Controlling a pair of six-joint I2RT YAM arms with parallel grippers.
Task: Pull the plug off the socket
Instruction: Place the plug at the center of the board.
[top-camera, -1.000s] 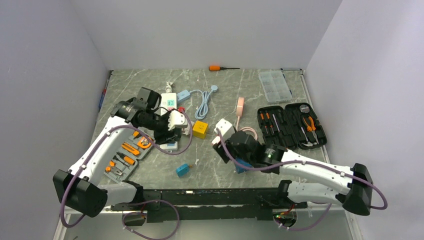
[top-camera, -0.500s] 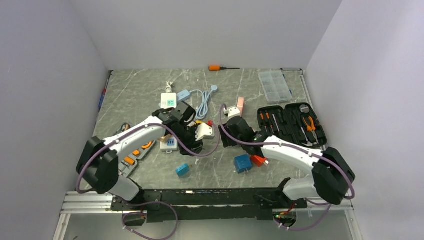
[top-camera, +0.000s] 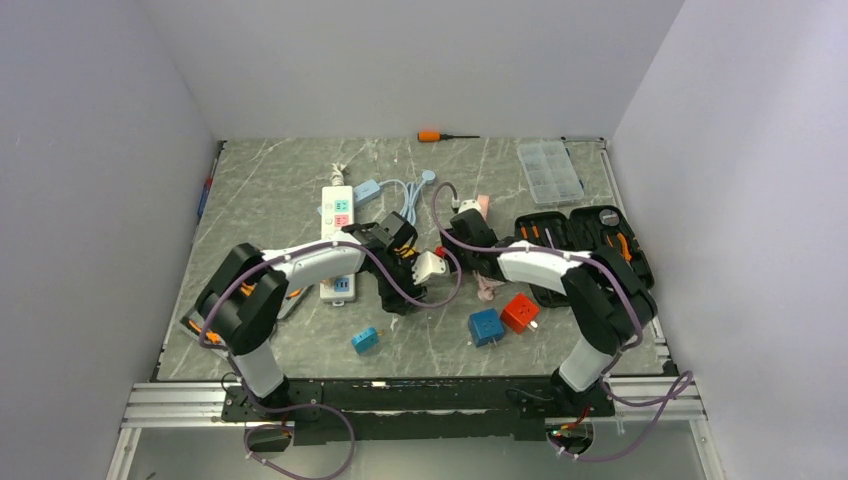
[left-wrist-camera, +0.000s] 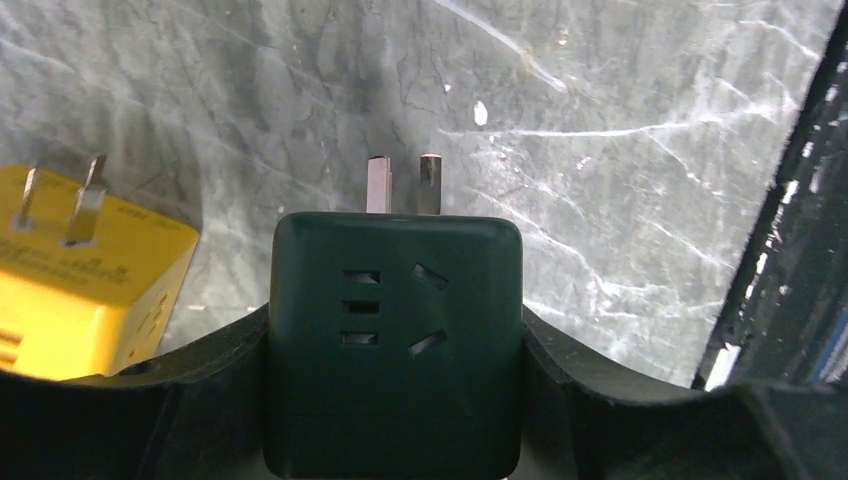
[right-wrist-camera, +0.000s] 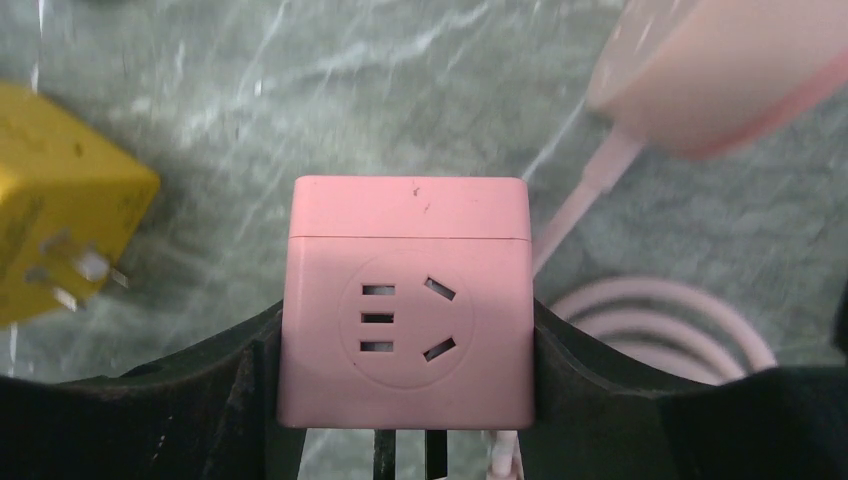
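The long white power strip (top-camera: 338, 240) lies left of centre, its pastel outlets facing up. My left gripper (top-camera: 408, 272) is to its right, shut on a dark green cube plug (left-wrist-camera: 393, 300). The plug is apart from the strip and its two bare prongs point away over the table. My right gripper (top-camera: 455, 245) is close by at the centre, shut on a pink cube adapter (right-wrist-camera: 408, 290) whose prongs point back toward the camera. A yellow cube plug (left-wrist-camera: 80, 290) lies between the two grippers and also shows in the right wrist view (right-wrist-camera: 55, 230).
A pink strip (right-wrist-camera: 720, 70) and its coiled cord (right-wrist-camera: 680, 330) lie beside the right gripper. A blue cube (top-camera: 486, 326), a red cube (top-camera: 520, 311) and a small blue plug (top-camera: 365, 339) sit near the front. An open black tool case (top-camera: 585, 250) lies right, a light-blue strip (top-camera: 368, 188) and a clear box (top-camera: 549, 170) at the back.
Both arms came down near the table's centre. The left gripper moved right, off the white strip, which is now partly uncovered. The right gripper moved away from the front, uncovering the blue and red cubes.
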